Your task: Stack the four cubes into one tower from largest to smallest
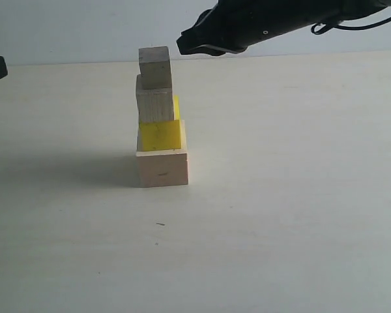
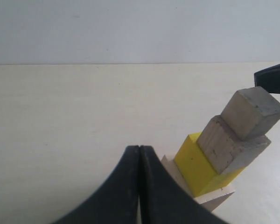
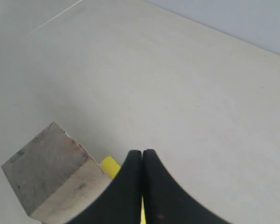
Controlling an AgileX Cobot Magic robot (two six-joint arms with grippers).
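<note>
While both arms stood clear of the cubes, the right gripper [image 1: 182, 44] hung just beside the top of the tower [image 1: 159, 124] and slightly above it, on a glossy black arm that reached in from the upper right of the exterior view. Its curved black jaws were pressed flat together with nothing between them. The left gripper [image 2: 139, 148] sat well apart at the far left edge, aimed toward the tower, its jaws likewise closed and empty. On the smooth pale table [image 1: 300, 195] the large wood cube [image 1: 162, 167] formed the base. It carried the bright yellow cube [image 1: 161, 135], then the grainy medium wood cube [image 1: 155, 104], then the greyish small wood cube [image 1: 155, 66]. They were not squared to one another.
</note>
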